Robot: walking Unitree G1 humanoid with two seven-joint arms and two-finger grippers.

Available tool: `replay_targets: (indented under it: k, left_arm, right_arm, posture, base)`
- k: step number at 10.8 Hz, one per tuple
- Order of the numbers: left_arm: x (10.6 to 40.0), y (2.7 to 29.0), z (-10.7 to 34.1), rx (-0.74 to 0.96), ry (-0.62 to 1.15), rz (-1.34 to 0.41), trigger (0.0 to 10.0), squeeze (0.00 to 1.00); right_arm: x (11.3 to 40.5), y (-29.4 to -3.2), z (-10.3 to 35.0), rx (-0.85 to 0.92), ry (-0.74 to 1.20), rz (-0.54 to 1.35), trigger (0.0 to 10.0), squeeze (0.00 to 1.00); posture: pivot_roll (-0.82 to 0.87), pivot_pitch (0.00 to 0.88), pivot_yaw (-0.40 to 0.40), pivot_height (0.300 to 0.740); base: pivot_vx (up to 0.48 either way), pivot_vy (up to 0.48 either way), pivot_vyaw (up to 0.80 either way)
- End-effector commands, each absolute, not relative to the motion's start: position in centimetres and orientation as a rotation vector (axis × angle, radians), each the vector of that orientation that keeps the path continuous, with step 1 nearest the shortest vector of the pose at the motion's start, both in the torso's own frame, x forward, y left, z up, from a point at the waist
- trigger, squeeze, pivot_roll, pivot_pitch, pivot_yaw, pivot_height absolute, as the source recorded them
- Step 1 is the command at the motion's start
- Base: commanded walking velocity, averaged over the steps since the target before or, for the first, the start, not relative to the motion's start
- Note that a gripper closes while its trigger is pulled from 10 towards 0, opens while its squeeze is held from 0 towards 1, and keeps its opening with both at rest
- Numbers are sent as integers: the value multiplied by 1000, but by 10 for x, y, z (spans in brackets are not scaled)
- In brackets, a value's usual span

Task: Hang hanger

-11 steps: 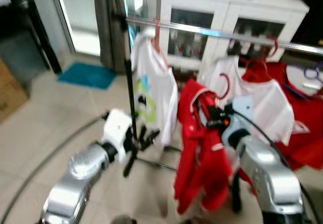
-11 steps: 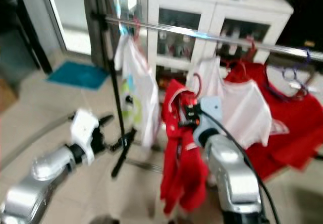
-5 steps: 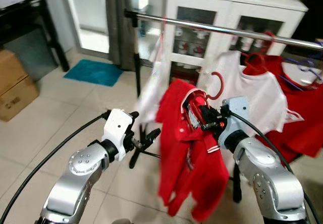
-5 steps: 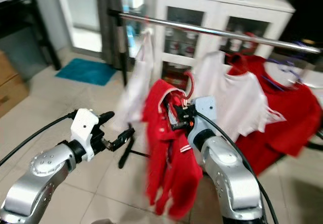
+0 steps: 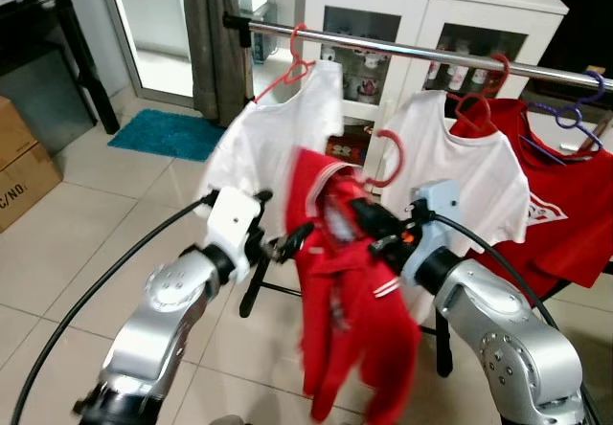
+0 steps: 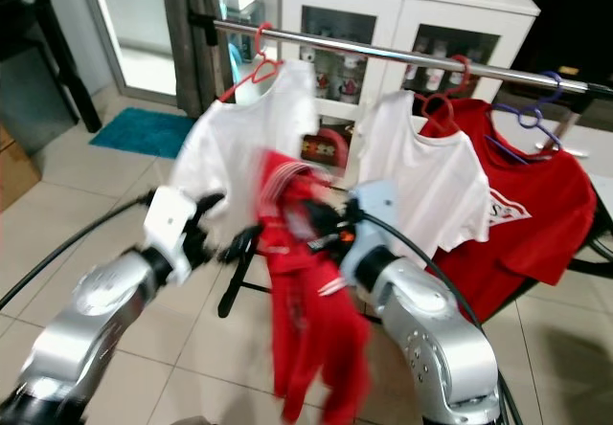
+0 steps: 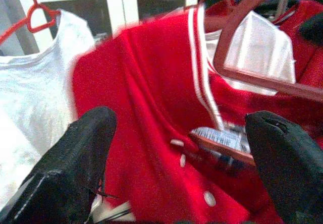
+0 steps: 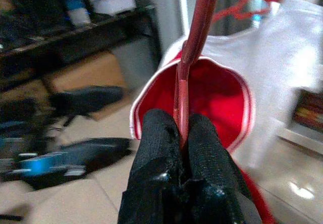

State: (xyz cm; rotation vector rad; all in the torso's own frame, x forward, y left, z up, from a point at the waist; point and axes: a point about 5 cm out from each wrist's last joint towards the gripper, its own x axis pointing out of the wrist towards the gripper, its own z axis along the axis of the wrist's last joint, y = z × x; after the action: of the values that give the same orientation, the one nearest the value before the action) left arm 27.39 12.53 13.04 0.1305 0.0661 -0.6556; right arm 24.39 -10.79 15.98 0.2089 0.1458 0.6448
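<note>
- Far left of the rail (image 5: 402, 54), a white t-shirt (image 5: 273, 138) is hanging on its own red hanger, right next to where the new one probably has to go.
- Left gripper (image 5: 290, 243) is sitting just beside the red shirt (image 5: 350, 301), fingers spread wide apart in the wrist view, not gripping anything. Looks like it's only steadying or standing by.
- Middle: the red hanger (image 5: 388, 162) carrying that red shirt is hovering below the rail, hook pointing up but not over the bar yet. So the hang isn't done.
- Right gripper (image 8: 180, 133) is pinching the hanger's neck, fingers pressed tight on the thin stem.
- Further right, another white t-shirt (image 5: 460, 171) and a red t-shirt (image 5: 556, 205) are already crowding the rail.
- What could go wrong, my guess: thin stem could twist in that pinch and the hook would miss the bar. The swinging shirt could also snag on the neighbours or slide off the hanger's shoulder.
</note>
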Motion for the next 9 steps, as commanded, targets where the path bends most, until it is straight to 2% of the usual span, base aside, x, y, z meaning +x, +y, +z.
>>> replay_targets:
  k: [1, 3, 4, 5, 9]
  left_arm:
    - [277, 121, 129, 148, 64, -662, 10000, 1000]
    - [285, 118, 128, 173, 51, -677, 10000, 604]
    - [294, 118, 129, 194, 27, -628, 1176, 0]
    - [298, 118, 131, 202, 12, -607, 0, 0]
    - [301, 118, 129, 198, -10, -590, 0, 0]
  right_arm:
    - [241, -107, 169, 215, 102, 678, 0, 0]
    - [239, -100, 176, 234, 74, 743, 0, 0]
    - [236, -98, 181, 249, 59, 763, 0, 0]
    - [236, -98, 182, 254, 57, 767, 0, 0]
    - [241, -102, 179, 253, 67, 727, 0, 0]
  posture:
    - [-43, 0, -39, 740]
    - [-65, 0, -29, 740]
    - [-71, 0, -25, 740]
    - [-72, 0, -25, 740]
    - [-66, 0, -20, 740]
  base:
    - [0, 0, 0]
    - [0, 0, 0]
    - [0, 0, 0]
    - [0, 0, 0]
    - [0, 0, 0]
